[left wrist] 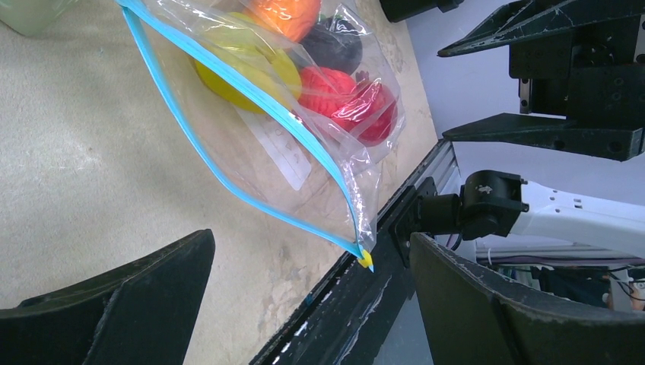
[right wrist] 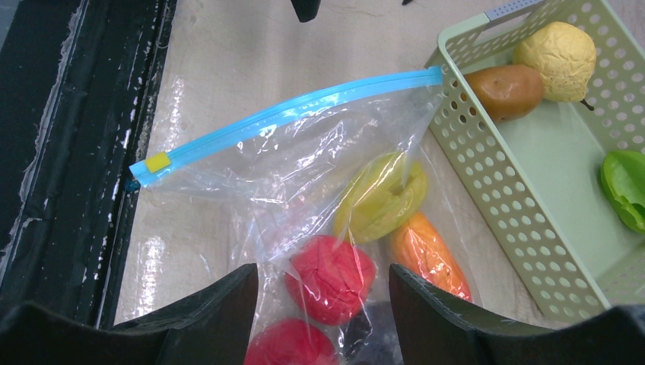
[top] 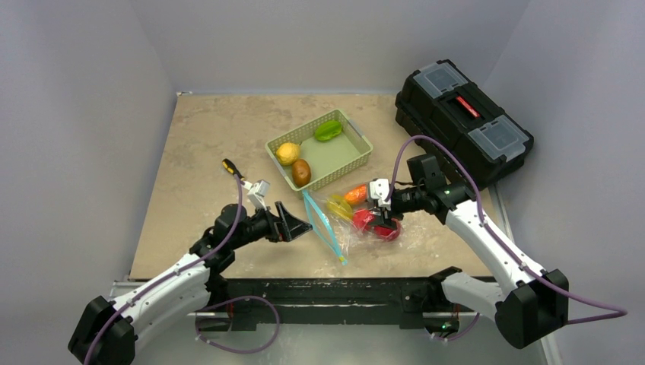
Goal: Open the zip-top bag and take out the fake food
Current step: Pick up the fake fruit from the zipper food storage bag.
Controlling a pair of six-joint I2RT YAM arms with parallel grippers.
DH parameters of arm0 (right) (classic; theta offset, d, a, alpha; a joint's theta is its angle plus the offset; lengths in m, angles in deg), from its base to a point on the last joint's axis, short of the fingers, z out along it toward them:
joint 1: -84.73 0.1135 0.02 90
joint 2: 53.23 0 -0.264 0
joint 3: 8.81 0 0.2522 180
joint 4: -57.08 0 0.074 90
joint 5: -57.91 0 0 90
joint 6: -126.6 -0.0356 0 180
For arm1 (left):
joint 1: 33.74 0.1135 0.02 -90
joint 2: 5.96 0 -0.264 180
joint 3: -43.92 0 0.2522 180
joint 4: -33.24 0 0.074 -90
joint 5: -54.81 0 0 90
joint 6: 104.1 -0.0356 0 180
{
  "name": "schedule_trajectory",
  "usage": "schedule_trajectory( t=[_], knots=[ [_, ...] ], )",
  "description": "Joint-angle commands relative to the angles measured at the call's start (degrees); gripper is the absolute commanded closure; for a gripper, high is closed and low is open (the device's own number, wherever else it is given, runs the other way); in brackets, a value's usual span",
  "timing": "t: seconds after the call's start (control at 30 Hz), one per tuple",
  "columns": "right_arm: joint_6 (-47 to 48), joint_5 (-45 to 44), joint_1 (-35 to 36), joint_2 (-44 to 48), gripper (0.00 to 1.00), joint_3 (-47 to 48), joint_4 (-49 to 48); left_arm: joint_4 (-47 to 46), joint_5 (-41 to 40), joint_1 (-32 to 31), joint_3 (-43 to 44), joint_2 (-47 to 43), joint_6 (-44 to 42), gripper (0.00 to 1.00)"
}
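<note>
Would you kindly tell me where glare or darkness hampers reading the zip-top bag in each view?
Top external view: even soft light, zip-top bag sharp but small. Left wrist view: white glare streaks over the red fake food; left pincer dark, with little detail. Right wrist view: glints on the crinkled plastic, sheen on the table near its edge.

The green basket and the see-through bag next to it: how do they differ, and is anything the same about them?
The green basket is stiff, full of holes and open on top; the zip-top bag is clear, crinkly and edged by a blue zipper. The basket's fake food is yellow, brown and green; the bag's is red, yellow and orange. Both sit on the table, side by side.
</note>
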Motion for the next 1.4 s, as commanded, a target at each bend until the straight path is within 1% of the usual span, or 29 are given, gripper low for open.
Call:
schedule_trajectory(
  t=[0.0, 0.93, 1.07, 1.2, 1.3, 1.37],
  knots=[
    [0.9, 1.0, -0.1, 0.3, 0.38, -0.5, 0.0, -3.6, 0.6, -0.4, -0.4, -0.8, 1.1, 0.00],
    [1.1, 1.3, -0.1, 0.4, 0.37, -0.2, 0.2, -5.0, 0.9, -0.3, -1.0, -0.9, 2.2, 0.00],
    [0.6, 1.5, -0.2, 0.0, 0.37, 1.0, 0.7, -5.8, 1.2, -0.3, -1.1, -0.8, 2.9, 0.00],
    [0.4, 1.3, -0.1, -1.5, 0.37, 2.8, 2.1, -8.7, 2.1, -0.4, -1.7, -0.1, 5.1, 0.00],
    [0.2, -1.1, -0.2, -3.5, 0.38, 3.2, 2.3, -10.5, 1.6, -0.8, -1.9, 0.6, 6.2, 0.02],
    [-0.8, -2.0, -0.1, -4.9, 0.38, 3.3, 1.5, -10.2, 0.1, -1.4, -1.8, 1.2, 6.6, 0.05]
  ],
)
